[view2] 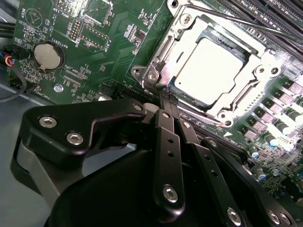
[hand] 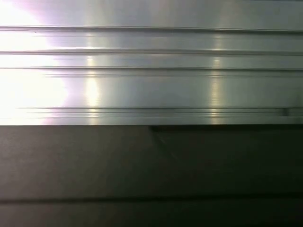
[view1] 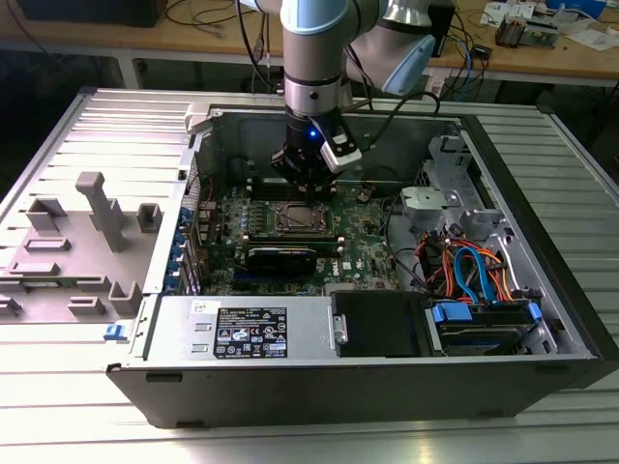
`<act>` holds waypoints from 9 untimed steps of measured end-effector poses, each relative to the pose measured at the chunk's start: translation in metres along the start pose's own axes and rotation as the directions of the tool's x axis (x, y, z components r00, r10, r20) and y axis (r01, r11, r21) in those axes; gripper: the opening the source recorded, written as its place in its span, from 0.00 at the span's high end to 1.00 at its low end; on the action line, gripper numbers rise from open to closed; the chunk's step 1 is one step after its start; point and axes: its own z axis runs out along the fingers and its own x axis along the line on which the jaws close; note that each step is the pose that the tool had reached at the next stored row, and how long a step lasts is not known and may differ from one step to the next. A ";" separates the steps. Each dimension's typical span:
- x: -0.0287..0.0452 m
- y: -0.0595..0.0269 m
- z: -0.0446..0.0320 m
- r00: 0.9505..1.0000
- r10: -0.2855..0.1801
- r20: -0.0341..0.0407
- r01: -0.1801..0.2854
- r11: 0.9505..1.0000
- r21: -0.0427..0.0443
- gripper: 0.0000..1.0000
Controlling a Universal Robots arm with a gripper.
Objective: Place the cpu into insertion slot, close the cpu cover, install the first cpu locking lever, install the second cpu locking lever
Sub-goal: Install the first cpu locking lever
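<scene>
The pincer [view2: 166, 94], seen in the second wrist view, has its two black fingers [view2: 169, 156] drawn together to a narrow tip with no visible gap, and nothing can be made out between them. The tip sits at the corner of the socket assembly, at or just beside a thin metal rod that runs along the socket's edge; whether it actually touches the rod cannot be determined.

The cpu [view2: 208, 71] lies flat in the insertion slot [view2: 163, 49], its pale metal top showing through the cut-out centre of the cpu cover [view2: 189, 26], which lies down over it. A locking lever [view2: 246, 21] runs as a thin rod along the far side of the socket. A round coin cell battery [view2: 48, 55] sits on the green motherboard [view2: 113, 28], well apart from the socket.

In the exterior view, the arm [view1: 311, 58] reaches down into an open computer case [view1: 319, 367] that lies on its side on a ribbed metal worktop [view1: 58, 425]. The pincer [view1: 304, 184] hangs just above the socket [view1: 298, 219] near the middle of the motherboard [view1: 363, 256]. A bundle of blue and orange cables [view1: 469, 271] lies toward the exterior view's right, and a grey plastic fixture [view1: 92, 232] stands on the worktop at the exterior view's left.

The first wrist view shows ribbed bright metal [hand: 151, 71] above a dark surface [hand: 151, 165].
</scene>
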 end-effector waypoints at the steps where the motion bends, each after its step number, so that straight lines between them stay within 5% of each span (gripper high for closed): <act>1: 0.0000 0.0000 0.0003 1.000 0.000 0.000 0.000 1.000 0.000 0.89; 9: 0.0000 0.0001 0.0019 1.000 0.000 0.000 0.000 1.000 -0.001 0.89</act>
